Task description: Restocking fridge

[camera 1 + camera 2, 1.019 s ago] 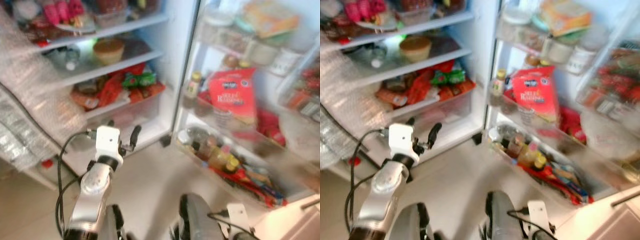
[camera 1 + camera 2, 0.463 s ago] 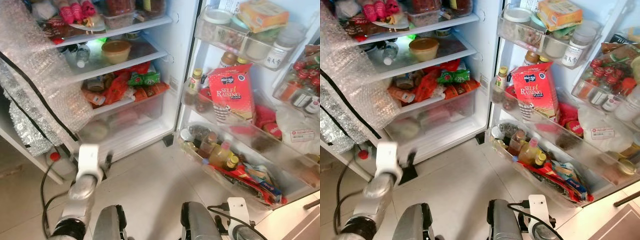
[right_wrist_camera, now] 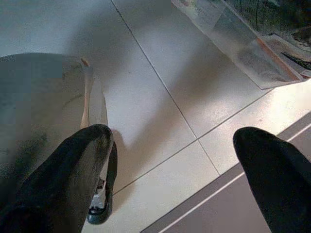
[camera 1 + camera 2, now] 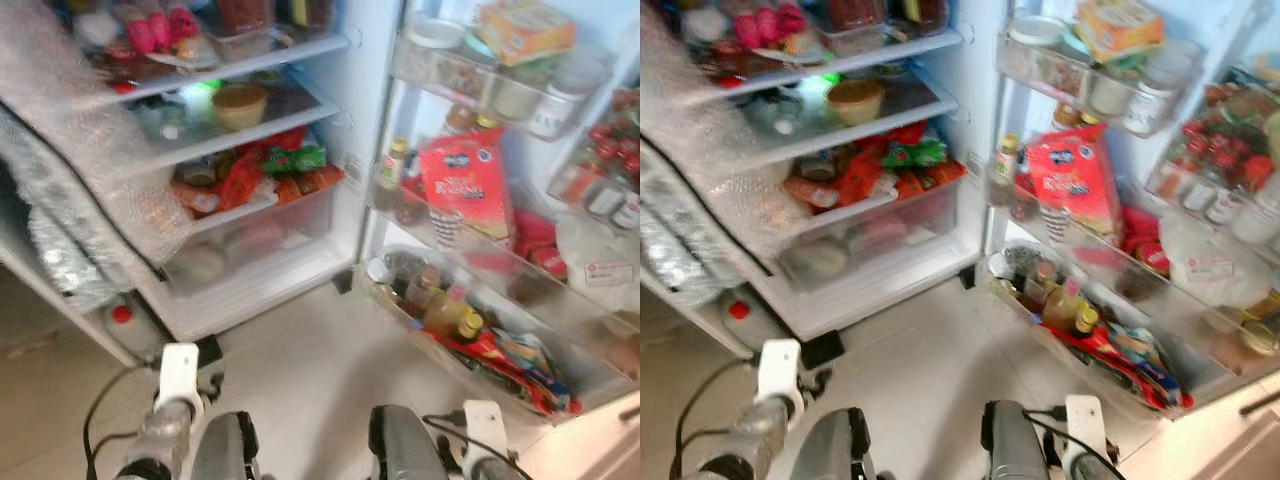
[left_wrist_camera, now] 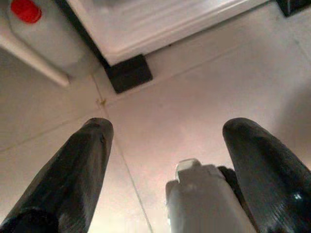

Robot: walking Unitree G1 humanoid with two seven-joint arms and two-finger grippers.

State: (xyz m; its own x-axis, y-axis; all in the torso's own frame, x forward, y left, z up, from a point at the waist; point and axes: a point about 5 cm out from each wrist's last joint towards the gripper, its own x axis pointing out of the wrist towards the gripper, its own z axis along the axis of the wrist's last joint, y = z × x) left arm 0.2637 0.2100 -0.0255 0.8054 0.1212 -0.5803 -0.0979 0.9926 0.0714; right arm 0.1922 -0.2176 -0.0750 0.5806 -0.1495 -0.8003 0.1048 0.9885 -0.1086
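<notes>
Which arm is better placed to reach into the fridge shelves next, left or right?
Probably the left. The left gripper is open and empty, low over the floor near the fridge body's base. The right gripper, also open, hangs beside the door bins.

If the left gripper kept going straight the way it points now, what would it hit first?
Most likely the tiled floor: the left gripper, fingers open and empty, aims down at bare tile just short of the fridge's black foot. Depth is unclear, but nothing else lies in that line.
</notes>
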